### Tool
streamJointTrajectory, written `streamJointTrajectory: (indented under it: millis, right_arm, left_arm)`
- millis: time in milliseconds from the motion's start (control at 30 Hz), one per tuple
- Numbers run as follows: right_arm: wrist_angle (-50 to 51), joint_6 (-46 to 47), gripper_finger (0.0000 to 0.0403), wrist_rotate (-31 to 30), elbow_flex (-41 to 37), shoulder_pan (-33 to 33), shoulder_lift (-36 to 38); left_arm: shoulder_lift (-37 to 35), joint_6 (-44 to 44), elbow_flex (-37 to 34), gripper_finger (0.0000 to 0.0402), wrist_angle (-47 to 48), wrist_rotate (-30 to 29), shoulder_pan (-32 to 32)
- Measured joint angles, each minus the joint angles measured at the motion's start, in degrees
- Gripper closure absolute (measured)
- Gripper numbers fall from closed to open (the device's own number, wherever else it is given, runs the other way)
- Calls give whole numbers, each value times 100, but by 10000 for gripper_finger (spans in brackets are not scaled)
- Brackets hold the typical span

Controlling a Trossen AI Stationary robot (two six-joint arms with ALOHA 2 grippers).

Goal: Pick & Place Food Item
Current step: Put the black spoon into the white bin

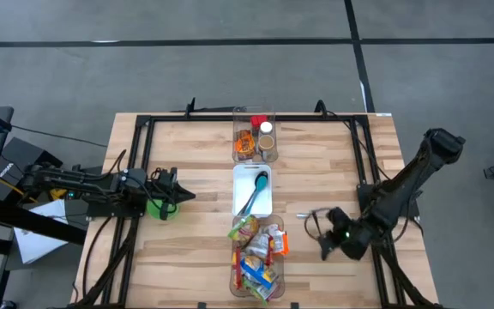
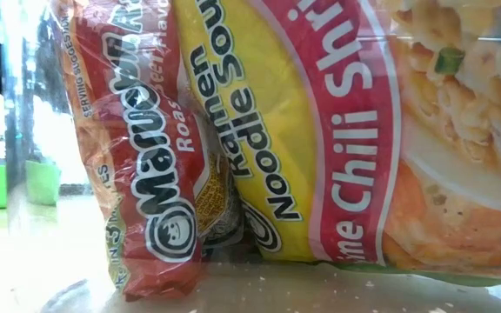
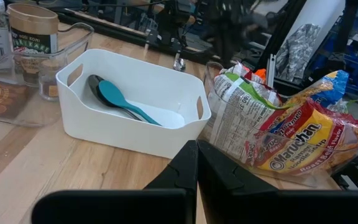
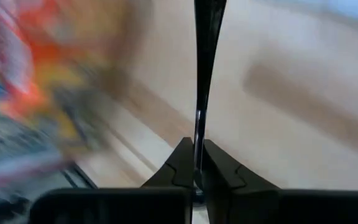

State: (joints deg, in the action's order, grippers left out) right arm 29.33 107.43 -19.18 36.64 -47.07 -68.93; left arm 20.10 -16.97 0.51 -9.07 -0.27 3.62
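- White bin [image 1: 253, 202] sits mid-table on the wooden table [image 1: 187, 257], so I'll place everything off that. It holds a teal spoon [image 3: 120, 101] lying on a darker utensil, both leaning toward one end.
- Just on the near side of the white bin, touching or almost, is a clear tub [image 1: 258, 262] stuffed with food packets [image 1: 260, 253]. The low view is basically filled by Maruchan ramen packs [image 2: 259, 148] pressed against the tub's clear wall.
- On the far side of the white bin is another clear container [image 1: 255, 137] with a couple of jars and a brown packet in it.
- Left gripper [image 1: 187, 196] is off to the left of the white bin, well apart from it, fingers pinched fully together with nothing between them.
- Right gripper [image 1: 324, 249] hangs to the right of the packet tub, apart from it, jaws closed and pinching a thin dark utensil [image 4: 205, 68] that sticks straight out past the fingers. No food item is held by either gripper.
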Motion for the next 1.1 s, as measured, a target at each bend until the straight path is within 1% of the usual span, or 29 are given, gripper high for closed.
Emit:
streamJointTrajectory:
  millis: [67, 167, 367, 533, 600, 700, 800, 933, 1000, 1100]
  right_arm:
    - [-48, -322, 397, -218, 0, 247, 234]
    - [-268, -961, 397, -328, 2, 692, 545]
    - [-723, -2270, 397, -364, 4, 1722, 963]
    - [-1391, -3691, 396, -283, 4, 2646, 1117]
    - [-1718, -4241, 396, -47, 4, 3069, 1126]
    - [-2214, -5141, 396, 462, 9, 3666, 1087]
    - [-2598, -6238, 395, 828, 13, 4139, 963]
    - [-2944, -7570, 395, 1083, 19, 4576, 748]
    - [-2932, -8156, 395, 1273, 83, 4746, 614]
    - [-2936, -9219, 395, 1740, 308, 4901, 355]
  left_arm:
    - [0, 0, 0, 402, 1, -2, 1]
    - [0, 0, 0, 402, 1, -8, 2]
    - [0, 0, 0, 402, 1, -22, 1]
    - [0, 0, 0, 402, -1, -21, 1]
    - [0, 0, 0, 402, 1, -21, 1]
    - [0, 0, 0, 402, 0, -20, 1]
    - [0, 0, 0, 402, 1, -20, 2]
    - [0, 0, 0, 402, -15, -16, 0]
    - [0, 0, 0, 402, -18, -17, 0]
    - [0, 0, 0, 402, -40, -15, 2]
